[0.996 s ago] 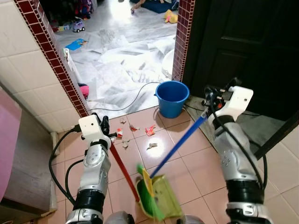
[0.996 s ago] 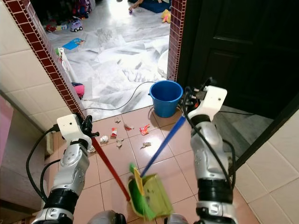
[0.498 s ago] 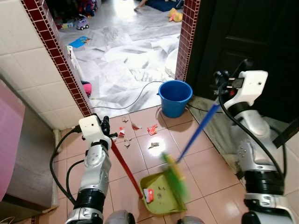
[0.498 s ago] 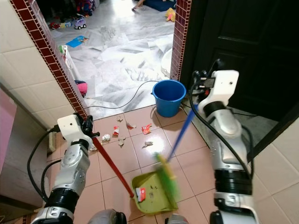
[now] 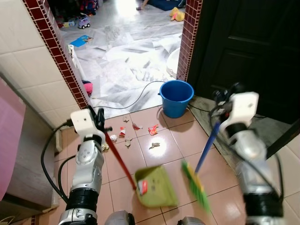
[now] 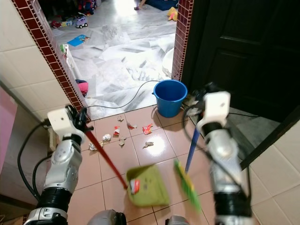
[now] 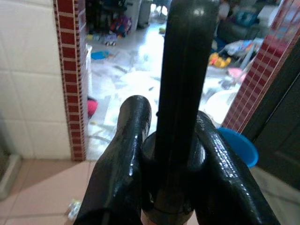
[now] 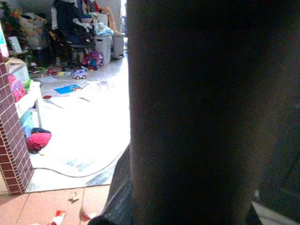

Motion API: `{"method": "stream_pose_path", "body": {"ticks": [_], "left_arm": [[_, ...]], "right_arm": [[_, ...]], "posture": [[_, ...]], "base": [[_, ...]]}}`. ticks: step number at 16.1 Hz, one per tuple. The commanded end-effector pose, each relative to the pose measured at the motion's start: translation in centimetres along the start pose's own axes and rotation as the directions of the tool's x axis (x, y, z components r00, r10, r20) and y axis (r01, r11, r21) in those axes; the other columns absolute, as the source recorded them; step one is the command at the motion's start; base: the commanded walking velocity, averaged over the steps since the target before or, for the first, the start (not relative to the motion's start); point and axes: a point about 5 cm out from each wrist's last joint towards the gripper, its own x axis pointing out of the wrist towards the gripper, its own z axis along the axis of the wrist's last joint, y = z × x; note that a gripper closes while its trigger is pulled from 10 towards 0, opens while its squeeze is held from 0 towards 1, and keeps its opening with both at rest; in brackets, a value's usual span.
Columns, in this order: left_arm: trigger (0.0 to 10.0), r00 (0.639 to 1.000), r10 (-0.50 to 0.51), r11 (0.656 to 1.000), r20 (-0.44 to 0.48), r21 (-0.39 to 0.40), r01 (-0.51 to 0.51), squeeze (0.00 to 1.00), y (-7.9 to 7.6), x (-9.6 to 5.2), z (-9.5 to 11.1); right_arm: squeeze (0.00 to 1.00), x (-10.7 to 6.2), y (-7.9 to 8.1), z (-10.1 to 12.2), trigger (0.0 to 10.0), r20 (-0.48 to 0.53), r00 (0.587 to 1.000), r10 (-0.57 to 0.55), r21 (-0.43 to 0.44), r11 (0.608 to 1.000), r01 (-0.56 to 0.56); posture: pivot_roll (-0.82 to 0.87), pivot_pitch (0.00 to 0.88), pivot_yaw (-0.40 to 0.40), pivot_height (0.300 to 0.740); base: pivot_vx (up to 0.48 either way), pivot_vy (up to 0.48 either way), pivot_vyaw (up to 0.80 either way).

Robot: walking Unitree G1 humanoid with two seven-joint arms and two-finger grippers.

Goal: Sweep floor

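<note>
Broom (image 5: 201,164): blue stiff shaft, soft green bristles, probably light; best held high on the shaft. Right gripper (image 5: 220,105) at its top end, fingers closed on it. Head hangs near, right of dustpan.
Dustpan (image 5: 154,186): green, light-looking, red handle; holds one scrap. Left gripper (image 7: 168,154) clamped on handle top.
Litter (image 5: 152,130): far of pan, near blue bucket (image 5: 176,97).

Daylight floods in from the far room, glaring off the marble floor (image 5: 126,51) and one pink tile (image 5: 157,138). The broom head (image 5: 196,185) and dustpan (image 5: 154,186) smear with motion blur. The right wrist view is mostly dark and out of focus.
</note>
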Motion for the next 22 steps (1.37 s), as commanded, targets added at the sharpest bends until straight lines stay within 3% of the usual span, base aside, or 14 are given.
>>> {"method": "stream_pose_path", "body": {"ticks": [1,4,5,9,12,15,16,19,22], "left_arm": [[10.0,0.998,-0.021,0.999,0.065,-0.023,0.023,0.0,-0.5,0.5,1.7],[10.0,0.999,-0.034,0.999,0.041,0.03,0.033,0.0,0.4,-0.4,0.8],[10.0,0.999,-0.042,0.997,0.02,0.064,0.04,0.0,1.0,-1.0,0.2],[10.0,0.998,-0.055,0.979,0.014,0.199,0.051,0.0,3.3,-3.3,-0.1],[10.0,0.998,-0.057,0.977,0.01,0.207,0.054,0.0,3.5,-3.8,-0.2],[10.0,0.994,-0.083,0.986,0.078,0.152,0.071,0.0,1.9,-3.2,1.3],[10.0,0.987,-0.089,0.99,0.132,0.117,0.073,0.0,1.2,-2.5,2.7],[10.0,0.974,-0.078,0.996,0.213,0.05,0.069,0.0,0.4,-1.3,5.5],[10.0,0.956,-0.073,0.997,0.285,-0.004,0.077,0.0,-0.2,-0.6,8.2]], "right_arm": [[0.0,0.0,0.9,0.8,10.0,0.044,0.999,0.022,-0.023,1.0,-0.021],[0.0,-0.7,2.0,0.2,10.0,0.052,0.999,0.017,-0.038,0.999,-0.015],[0.0,-0.8,2.2,0.3,10.0,0.068,0.997,0.036,-0.08,0.996,-0.03],[0.0,-1.8,0.5,-0.2,10.0,0.054,0.998,0.015,-0.123,0.992,-0.008],[0.0,-2.2,0.2,-0.6,10.0,0.043,0.999,0.002,-0.124,0.992,0.003],[0.0,-2.4,0.9,-1.0,10.0,0.032,0.999,0.011,-0.121,0.993,-0.007],[0.0,-2.3,1.1,-1.1,10.0,0.031,0.999,0.023,-0.129,0.992,-0.018],[0.0,-2.0,0.8,-1.4,10.0,0.025,0.999,0.029,-0.139,0.99,-0.025],[0.0,-1.6,0.5,-1.3,10.0,0.03,0.999,0.025,-0.149,0.989,-0.02]], "posture": [[-0.1,0.0,0.086,0.74],[-0.1,0.0,0.09,0.74],[-0.1,0.0,0.089,0.74],[-0.08,0.0,0.073,0.74],[-0.08,0.0,0.069,0.74],[-0.08,0.0,0.063,0.74],[-0.08,0.0,0.063,0.74],[-0.08,0.0,0.061,0.74],[-0.08,0.0,0.068,0.74]], "base": [[0.0,0.0,0.0],[0.0,0.0,0.0],[0.0,0.0,0.0],[0.0,0.0,0.0],[0.0,0.0,0.0],[0.0,0.0,0.0],[0.322,0.0,0.0],[0.334,0.34,0.0],[0.334,0.345,-0.77]]}}
